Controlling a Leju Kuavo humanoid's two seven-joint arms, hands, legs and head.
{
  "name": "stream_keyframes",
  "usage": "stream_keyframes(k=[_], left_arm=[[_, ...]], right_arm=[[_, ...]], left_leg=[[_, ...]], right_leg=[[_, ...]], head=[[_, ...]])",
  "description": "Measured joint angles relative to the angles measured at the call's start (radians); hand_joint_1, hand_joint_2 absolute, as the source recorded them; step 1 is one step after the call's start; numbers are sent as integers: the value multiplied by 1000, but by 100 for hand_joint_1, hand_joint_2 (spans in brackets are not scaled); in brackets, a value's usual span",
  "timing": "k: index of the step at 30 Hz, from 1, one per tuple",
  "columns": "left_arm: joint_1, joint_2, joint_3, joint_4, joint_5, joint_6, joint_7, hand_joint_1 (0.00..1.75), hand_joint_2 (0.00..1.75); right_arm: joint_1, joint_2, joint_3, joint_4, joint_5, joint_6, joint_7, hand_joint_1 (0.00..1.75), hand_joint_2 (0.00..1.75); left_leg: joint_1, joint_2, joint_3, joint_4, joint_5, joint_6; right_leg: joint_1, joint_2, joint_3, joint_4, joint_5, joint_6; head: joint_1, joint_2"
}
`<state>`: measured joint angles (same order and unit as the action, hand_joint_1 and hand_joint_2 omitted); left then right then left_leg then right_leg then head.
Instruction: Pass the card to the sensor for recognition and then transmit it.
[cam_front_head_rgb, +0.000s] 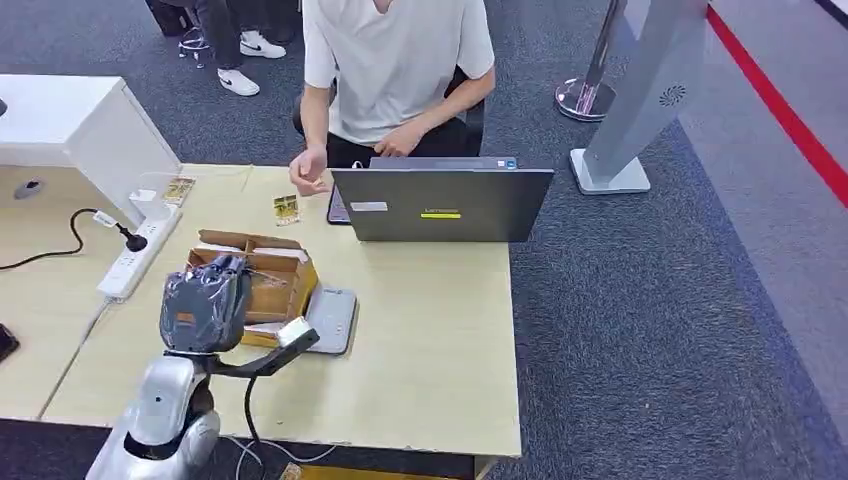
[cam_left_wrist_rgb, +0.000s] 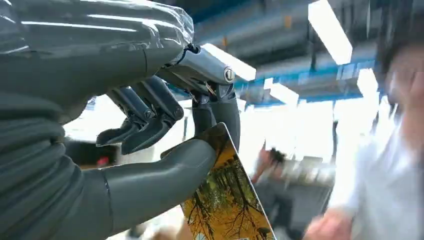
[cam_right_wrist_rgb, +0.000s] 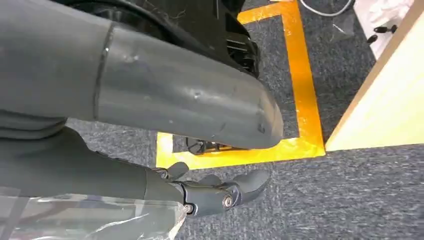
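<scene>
Thumb and fingers (cam_left_wrist_rgb: 220, 107) of the left hand (cam_front_head_rgb: 205, 303) pinch the card (cam_left_wrist_rgb: 225, 200) above the cardboard box (cam_front_head_rgb: 262, 283), just beside the grey sensor (cam_front_head_rgb: 332, 318). Scanning and handover look undone. The right hand (cam_right_wrist_rgb: 220, 192) hangs loosely open, holding nothing.

Card (cam_left_wrist_rgb: 227, 200) pinched in left hand (cam_left_wrist_rgb: 150, 150)

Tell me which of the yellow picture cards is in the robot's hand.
The card pinched in the left hand; two other cards lie flat on the table.

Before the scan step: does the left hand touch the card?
Touching. The left wrist view shows the left hand pinching the card with thumb and finger.
</scene>
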<state>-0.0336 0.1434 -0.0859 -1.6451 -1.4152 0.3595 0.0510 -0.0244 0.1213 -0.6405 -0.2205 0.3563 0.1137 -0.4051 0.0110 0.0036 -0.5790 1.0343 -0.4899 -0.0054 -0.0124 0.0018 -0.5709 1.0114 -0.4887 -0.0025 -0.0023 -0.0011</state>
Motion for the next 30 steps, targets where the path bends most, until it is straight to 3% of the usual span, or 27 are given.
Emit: stream_keyframes(k=[2,5,9,11,15,19,21,25,30], left_arm=[[-14,-11,-16,-71,16,56,-25,175,175],[-47,-24,-28,-123,31,86,-39,175,175],[-91,-34,-32,-137,42,105,-56,175,175],[-156,-37,-32,-106,13,125,-56,175,175],[-314,-37,-30,34,-46,155,-43,175,175],[-559,-12,-24,388,-97,168,62,175,175],[-642,-3,-24,532,-97,191,75,175,175],[-714,1,-24,703,-97,211,84,175,175],[-731,2,-24,791,-97,208,92,175,175]], right_arm=[[-2,0,-4,0,4,0,-2,0,0],[-9,0,-4,0,13,0,-2,0,0],[-15,0,-4,0,31,0,5,0,0],[-22,0,-3,0,55,1,14,0,0],[-46,3,1,0,85,3,38,0,0],[-74,14,17,0,101,21,64,0,0],[-79,20,22,0,106,19,73,0,0],[-79,29,24,2,106,18,78,0,0],[-78,33,24,3,105,13,76,0,0]], left_leg=[[0,0,0,0,0,0],[0,-1,0,0,0,0],[0,-1,1,0,1,-1],[1,-2,0,0,3,0],[0,-3,0,0,5,-1],[0,-2,-1,0,9,-3],[0,-1,0,0,9,-3],[0,-2,-1,0,9,-3],[0,-1,-2,0,9,-3]], right_leg=[[0,0,0,0,0,0],[0,0,0,0,0,0],[0,0,0,0,1,-1],[0,-3,0,0,1,-1],[0,-3,0,1,3,-2],[0,-2,-1,3,6,-3],[0,-1,-2,3,7,-4],[0,-1,-2,3,7,-3],[0,-1,-3,3,7,-3]], head=[[0,0],[0,0],[0,0],[0,0],[0,0],[1,0],[-2,0],[-2,0],[-2,0]])
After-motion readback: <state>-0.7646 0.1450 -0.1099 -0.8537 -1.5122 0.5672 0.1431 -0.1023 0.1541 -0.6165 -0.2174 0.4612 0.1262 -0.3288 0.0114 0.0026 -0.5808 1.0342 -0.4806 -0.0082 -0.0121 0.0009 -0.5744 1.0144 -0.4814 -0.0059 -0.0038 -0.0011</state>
